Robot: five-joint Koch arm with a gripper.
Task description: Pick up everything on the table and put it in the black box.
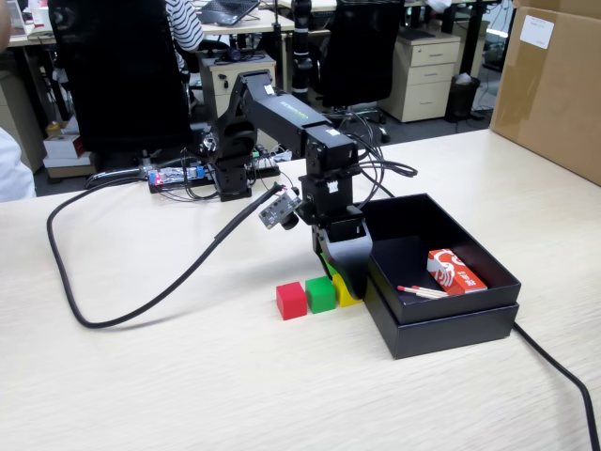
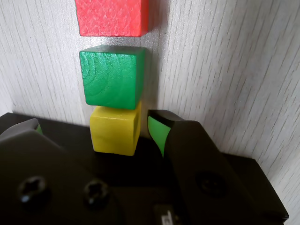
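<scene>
Three cubes stand in a row on the pale wood table (image 1: 188,376), just left of the black box (image 1: 451,329): red (image 1: 291,301), green (image 1: 320,294) and yellow (image 1: 347,295). My gripper (image 1: 343,277) is lowered over the yellow cube and hides most of it in the fixed view. In the wrist view the yellow cube (image 2: 115,130) sits between the green-padded fingers of my open gripper (image 2: 96,127), close to the right finger (image 2: 157,131) and well apart from the left one. The green cube (image 2: 111,76) touches the yellow one. Beyond it lies the red cube (image 2: 111,18).
Inside the black box lie a red-and-white packet (image 1: 454,271) and thin red-tipped sticks (image 1: 421,291). A thick black cable (image 1: 113,310) loops over the table at left; another (image 1: 563,376) runs off at right. A big brown carton (image 1: 554,85) stands at back right.
</scene>
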